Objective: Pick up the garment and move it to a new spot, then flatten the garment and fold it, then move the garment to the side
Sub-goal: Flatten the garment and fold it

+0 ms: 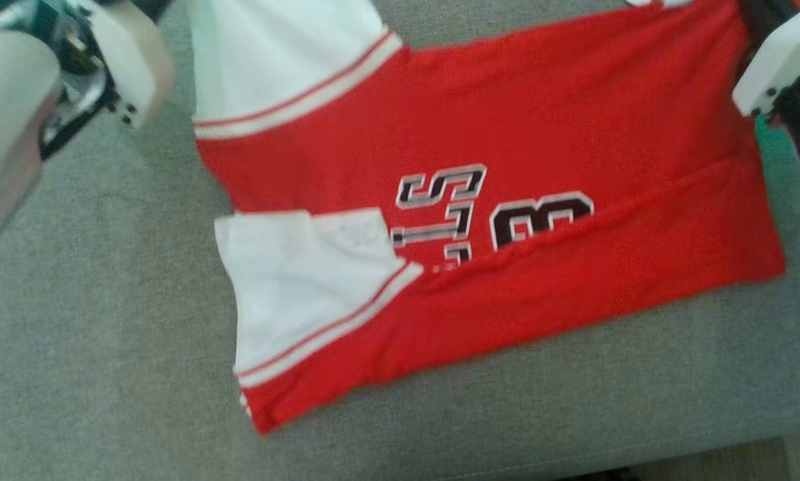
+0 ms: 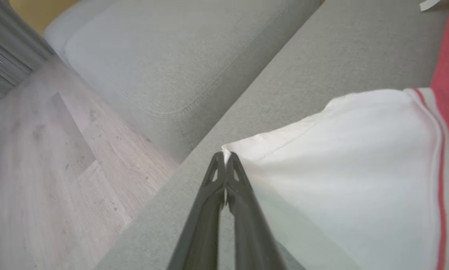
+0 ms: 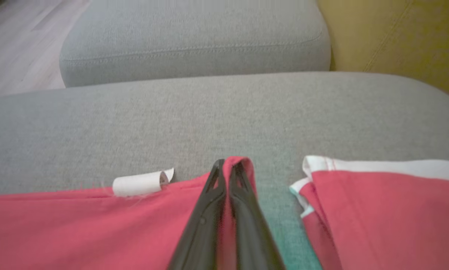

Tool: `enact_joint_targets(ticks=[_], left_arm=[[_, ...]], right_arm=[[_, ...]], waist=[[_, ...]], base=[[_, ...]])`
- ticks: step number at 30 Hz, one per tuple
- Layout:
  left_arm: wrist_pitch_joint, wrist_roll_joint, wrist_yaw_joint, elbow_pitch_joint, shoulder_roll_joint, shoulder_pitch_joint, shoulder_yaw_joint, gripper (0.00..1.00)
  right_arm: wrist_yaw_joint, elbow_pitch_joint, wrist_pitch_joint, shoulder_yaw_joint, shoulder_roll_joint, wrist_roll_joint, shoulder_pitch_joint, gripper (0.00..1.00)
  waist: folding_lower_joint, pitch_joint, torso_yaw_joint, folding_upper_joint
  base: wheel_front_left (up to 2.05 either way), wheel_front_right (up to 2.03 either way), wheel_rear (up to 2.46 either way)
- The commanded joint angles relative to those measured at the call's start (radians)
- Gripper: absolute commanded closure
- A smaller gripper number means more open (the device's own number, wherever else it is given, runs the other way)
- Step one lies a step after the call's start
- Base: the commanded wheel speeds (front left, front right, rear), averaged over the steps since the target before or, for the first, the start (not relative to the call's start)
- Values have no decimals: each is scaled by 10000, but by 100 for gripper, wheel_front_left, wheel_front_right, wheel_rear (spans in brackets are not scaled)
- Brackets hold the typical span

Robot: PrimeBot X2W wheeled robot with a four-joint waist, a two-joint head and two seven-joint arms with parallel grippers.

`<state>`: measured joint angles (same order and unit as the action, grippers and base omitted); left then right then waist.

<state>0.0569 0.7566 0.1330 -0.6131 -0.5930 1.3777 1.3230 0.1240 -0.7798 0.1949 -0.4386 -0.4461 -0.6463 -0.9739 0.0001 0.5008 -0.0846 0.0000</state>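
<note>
The left gripper (image 2: 225,156) has its two dark fingers pressed together on the corner of a white sleeve (image 2: 340,161), pinching the cloth close to the side edge of the grey woven-fabric seat cushion (image 2: 322,56), just where that cushion drops away to the pale wood-grain floor (image 2: 41,168). The right gripper (image 3: 229,162) is likewise closed, its tips clamped on a small raised fold at the edge of the red mesh jersey with white sleeves (image 3: 78,225), over the middle of the seat cushion. Just beside it on the cushion, a small curled white tag (image 3: 140,183) pokes out from the red cloth.

In the head view, the pale left forearm (image 1: 53,73) hangs over the cushion's far left part and the pale right forearm (image 1: 780,60) over its far right part. The jersey lies spread across the centre of the cushion, its near long edge folded up over the body and covering the lower part of the black-and-white numerals (image 1: 540,217). One sleeve lies folded in on the left.

Beyond the seat cushion stands a second grey cushion (image 3: 194,37), with a mustard-yellow surface (image 3: 397,33) next to it.
</note>
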Motion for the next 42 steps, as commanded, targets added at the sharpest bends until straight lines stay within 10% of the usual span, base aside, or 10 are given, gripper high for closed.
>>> enact_joint_targets(ticks=[1, 18, 42], left_arm=[[-258, -99, -29, -78, -375, 691, -488, 100], [-2184, 514, -96, -258, 80, -234, -786, 100], [-1828, 1149, -2861, 5902, -2101, -5299, -520, 100]], right_arm=[[67, 222, -222, 81, -223, -103, -217, 100], [67, 562, -1562, 45, -1122, -1246, 867, 100], [67, 2665, -2024, 1397, -1895, -1677, 5647, 100]], waist=[[-1, 6, 6, 0], [-1, -636, 634, 0], [-1, -1620, 1088, 0]], base=[[0, 0, 0], [0, 0, 0], [0, 0, 0]])
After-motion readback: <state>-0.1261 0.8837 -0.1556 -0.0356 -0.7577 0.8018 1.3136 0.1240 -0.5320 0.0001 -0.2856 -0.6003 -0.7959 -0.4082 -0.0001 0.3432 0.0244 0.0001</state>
